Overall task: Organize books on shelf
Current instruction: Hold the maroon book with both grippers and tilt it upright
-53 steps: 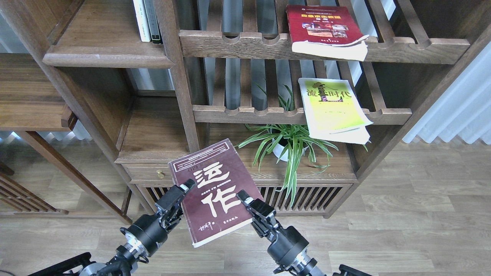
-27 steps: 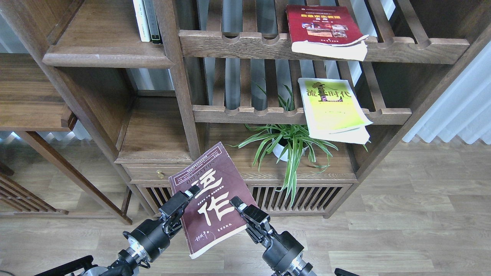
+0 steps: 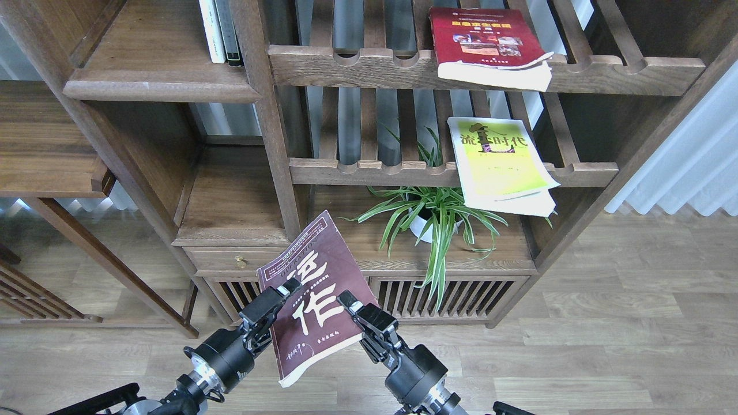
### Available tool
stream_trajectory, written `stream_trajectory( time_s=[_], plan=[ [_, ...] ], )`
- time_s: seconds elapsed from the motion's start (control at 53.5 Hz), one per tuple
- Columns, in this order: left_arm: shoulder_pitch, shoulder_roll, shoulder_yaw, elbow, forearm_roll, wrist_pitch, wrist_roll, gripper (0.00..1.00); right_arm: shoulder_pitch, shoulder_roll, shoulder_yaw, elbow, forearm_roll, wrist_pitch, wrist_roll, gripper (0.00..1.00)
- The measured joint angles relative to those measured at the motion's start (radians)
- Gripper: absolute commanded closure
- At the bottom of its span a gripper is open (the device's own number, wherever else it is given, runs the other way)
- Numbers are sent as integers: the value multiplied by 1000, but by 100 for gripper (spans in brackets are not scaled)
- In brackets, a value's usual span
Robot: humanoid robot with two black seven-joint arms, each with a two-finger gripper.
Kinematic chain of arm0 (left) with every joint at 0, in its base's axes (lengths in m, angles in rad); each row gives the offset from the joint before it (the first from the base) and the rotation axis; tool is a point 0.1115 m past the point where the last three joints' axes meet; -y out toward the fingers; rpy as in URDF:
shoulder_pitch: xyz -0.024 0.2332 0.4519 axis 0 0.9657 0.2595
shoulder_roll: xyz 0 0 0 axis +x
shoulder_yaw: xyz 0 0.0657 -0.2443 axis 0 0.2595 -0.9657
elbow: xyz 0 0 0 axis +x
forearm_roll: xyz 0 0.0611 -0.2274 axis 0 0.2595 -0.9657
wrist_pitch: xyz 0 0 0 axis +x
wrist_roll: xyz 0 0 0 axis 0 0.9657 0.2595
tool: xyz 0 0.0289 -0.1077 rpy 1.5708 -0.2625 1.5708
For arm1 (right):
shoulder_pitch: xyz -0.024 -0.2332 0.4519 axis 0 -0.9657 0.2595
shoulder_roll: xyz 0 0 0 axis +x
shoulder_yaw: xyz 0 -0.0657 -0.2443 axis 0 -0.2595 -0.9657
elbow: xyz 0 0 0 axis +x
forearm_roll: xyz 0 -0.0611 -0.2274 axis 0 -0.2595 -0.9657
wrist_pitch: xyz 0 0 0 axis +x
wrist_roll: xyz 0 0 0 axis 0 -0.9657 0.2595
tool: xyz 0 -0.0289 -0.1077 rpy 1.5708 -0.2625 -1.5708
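Note:
I hold the dark maroon book [image 3: 314,288], with big white characters, tilted in front of the low cabinet. My left gripper [image 3: 275,297] is shut on its left edge. On the right edge my right gripper [image 3: 353,308] is also shut. The yellow-green book [image 3: 499,161] lies flat on the lower slatted rack and overhangs its front rail. On the upper slatted rack lies the red book [image 3: 481,34], pages drooping over the rail. The shelf [image 3: 155,89], a solid board with a moulded front edge, is at the upper left, well above both grippers.
Two thin books [image 3: 220,31] stand at the shelf's right end against the upright post [image 3: 271,132]. A potted spider plant [image 3: 432,216] sits on the cabinet top [image 3: 230,196] right of the held book. Another solid board [image 3: 46,144] sticks out at the far left.
The maroon book has tilted further and shifted slightly left and down. My right gripper has moved left with it, while the left gripper stays almost where it was.

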Motion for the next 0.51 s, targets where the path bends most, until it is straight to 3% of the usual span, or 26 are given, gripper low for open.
stream_trajectory(
  time_s=[0.131, 0.262, 0.412, 0.505],
  plan=[
    [4, -1, 0, -1, 0, 0, 0, 11, 1, 1, 6, 1, 0, 0, 0, 97],
    [9, 1, 0, -1, 1, 0, 1, 36, 2, 0, 9, 2, 0, 0, 0, 97],
    [9, -2, 0, 0, 2, 0, -1, 45, 2, -1, 9, 2, 0, 0, 0, 97],
    [4, -3, 0, 0, 2, 0, -6, 62, 2, -1, 8, -2, 0, 0, 0, 97]
  ],
)
